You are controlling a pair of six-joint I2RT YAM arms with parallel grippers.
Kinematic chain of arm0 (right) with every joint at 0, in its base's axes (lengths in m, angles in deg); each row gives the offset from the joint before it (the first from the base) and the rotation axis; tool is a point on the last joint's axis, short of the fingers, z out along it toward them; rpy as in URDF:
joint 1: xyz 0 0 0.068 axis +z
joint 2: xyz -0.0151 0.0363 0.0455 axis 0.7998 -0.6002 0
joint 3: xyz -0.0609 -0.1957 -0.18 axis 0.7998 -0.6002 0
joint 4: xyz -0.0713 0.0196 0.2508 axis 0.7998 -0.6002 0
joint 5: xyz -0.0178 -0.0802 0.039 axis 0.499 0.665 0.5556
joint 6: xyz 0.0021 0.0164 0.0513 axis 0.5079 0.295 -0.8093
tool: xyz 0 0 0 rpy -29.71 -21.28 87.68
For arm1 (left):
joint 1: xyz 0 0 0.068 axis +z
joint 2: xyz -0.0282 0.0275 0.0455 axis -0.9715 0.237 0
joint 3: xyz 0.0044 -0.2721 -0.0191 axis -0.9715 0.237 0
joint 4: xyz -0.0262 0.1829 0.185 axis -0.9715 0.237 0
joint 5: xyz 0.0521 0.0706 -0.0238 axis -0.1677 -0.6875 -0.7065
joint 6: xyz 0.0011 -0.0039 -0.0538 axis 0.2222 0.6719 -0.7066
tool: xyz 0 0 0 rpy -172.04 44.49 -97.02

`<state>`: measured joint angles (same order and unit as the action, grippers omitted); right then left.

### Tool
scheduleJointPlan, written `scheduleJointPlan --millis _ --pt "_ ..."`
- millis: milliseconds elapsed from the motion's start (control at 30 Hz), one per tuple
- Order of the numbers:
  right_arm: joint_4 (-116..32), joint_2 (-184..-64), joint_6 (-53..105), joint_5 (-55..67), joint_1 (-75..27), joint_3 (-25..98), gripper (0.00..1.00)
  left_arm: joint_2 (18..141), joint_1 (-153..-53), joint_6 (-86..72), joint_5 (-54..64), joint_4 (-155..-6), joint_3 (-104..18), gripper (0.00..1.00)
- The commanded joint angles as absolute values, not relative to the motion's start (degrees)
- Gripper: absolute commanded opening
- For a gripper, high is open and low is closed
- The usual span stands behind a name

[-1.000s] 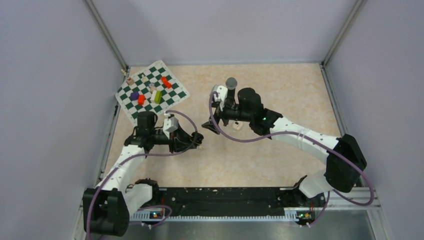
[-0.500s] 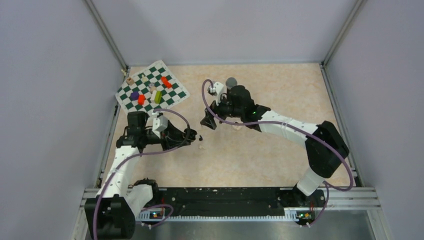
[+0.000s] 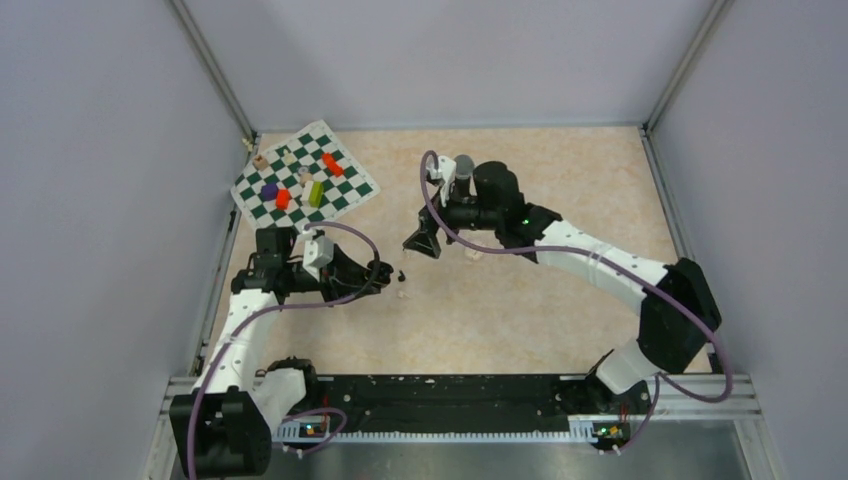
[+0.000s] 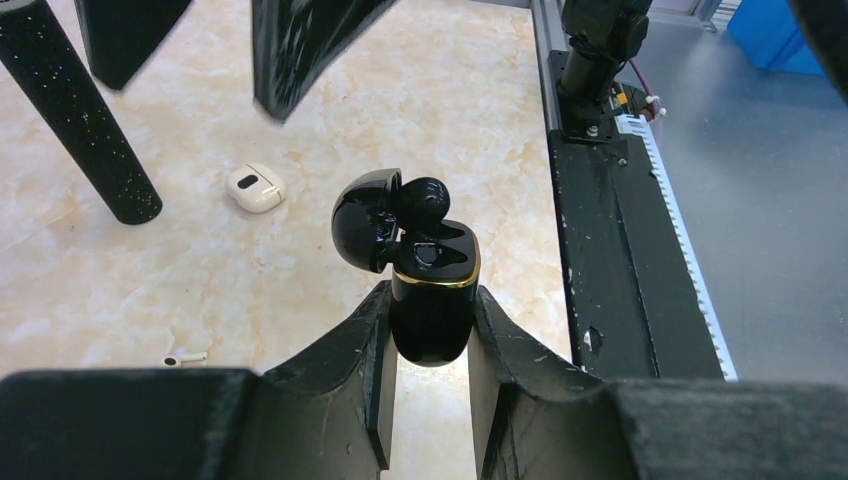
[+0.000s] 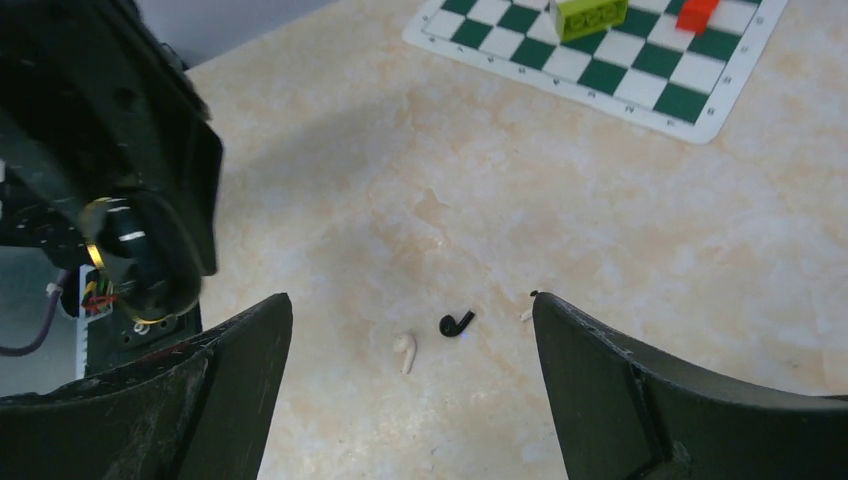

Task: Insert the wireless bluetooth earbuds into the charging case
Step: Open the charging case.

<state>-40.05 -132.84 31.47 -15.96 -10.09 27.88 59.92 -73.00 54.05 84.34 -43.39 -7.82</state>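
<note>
My left gripper (image 4: 430, 292) is shut on an open black charging case (image 4: 432, 300) with a gold rim, holding it off the table, lid (image 4: 362, 215) tipped back. A rounded black earbud (image 4: 425, 198) sticks up from its far side. My right gripper (image 5: 412, 298) is open and empty, hovering above a black earbud (image 5: 455, 323) and a white earbud (image 5: 404, 351) on the table. Another white earbud (image 5: 526, 314) peeks out beside its right finger. In the top view the buds (image 3: 402, 275) lie between the left gripper (image 3: 383, 271) and the right gripper (image 3: 422, 243).
A closed white case (image 4: 256, 188) lies on the table, also in the top view (image 3: 473, 253). A tall black microphone (image 3: 462, 168) stands behind the right wrist. A chessboard mat (image 3: 303, 183) with coloured blocks lies at the back left. A black rail (image 3: 450, 392) runs along the near edge.
My left gripper has drawn back left with the case, uncovering the buds on the table. My right arm has swung back and shifted slightly right, jaws still open.
</note>
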Motion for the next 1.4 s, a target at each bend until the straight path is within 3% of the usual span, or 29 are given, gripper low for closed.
scheduleJointPlan --millis 0,200,467,1367 --pt "-41.19 -125.23 37.71 -22.60 -10.96 30.83 0.90 60.14 -72.82 55.90 87.76 -42.51 -9.59 0.00" --pt "-43.30 -123.90 40.39 -30.83 -10.97 29.76 0.99 59.92 -72.80 55.84 87.81 -42.43 -9.68 0.00" --pt "-42.02 -126.34 38.71 -32.24 -9.66 29.18 0.99 59.87 -72.81 55.75 87.80 -42.34 -9.60 0.00" --pt "-38.89 -130.99 39.08 -18.92 -2.84 29.18 0.99 60.75 -72.77 55.75 88.82 -42.33 -9.23 0.00"
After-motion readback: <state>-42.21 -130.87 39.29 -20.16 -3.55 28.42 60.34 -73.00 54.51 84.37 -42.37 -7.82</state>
